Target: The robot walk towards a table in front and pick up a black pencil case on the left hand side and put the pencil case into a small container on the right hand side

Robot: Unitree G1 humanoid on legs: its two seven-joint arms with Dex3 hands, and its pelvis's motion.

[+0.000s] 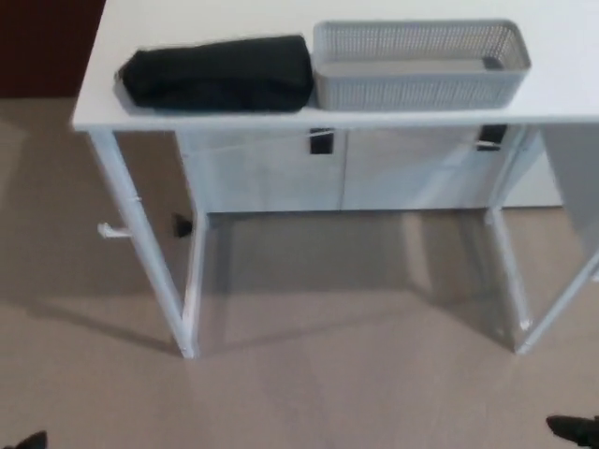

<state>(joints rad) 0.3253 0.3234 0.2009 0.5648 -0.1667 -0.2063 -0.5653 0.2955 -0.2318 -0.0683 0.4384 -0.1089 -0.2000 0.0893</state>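
The black pencil case (217, 73) lies on its side on the white surface (187, 21), toward that surface's left end. Just to the right of the pencil case sits a grey mesh container (418, 64), its near-left corner touching or almost touching the case's right end; the container looks empty from here. Both rest close to the front edge of the surface.

Below the pencil case, behind the surface's thin white legs (140, 253), stands a white cabinet (342, 168) with two small dark handles. Beige floor (309, 374) fills the lower part of the view.

Far below the pencil case, at the bottom-left corner, only a dark tip of the left robot hand (28, 441) shows, held well above the floor. The right robot hand (576, 430) shows as a similar dark tip at the bottom-right corner. Neither holds anything visible, and I cannot tell how far either is open.
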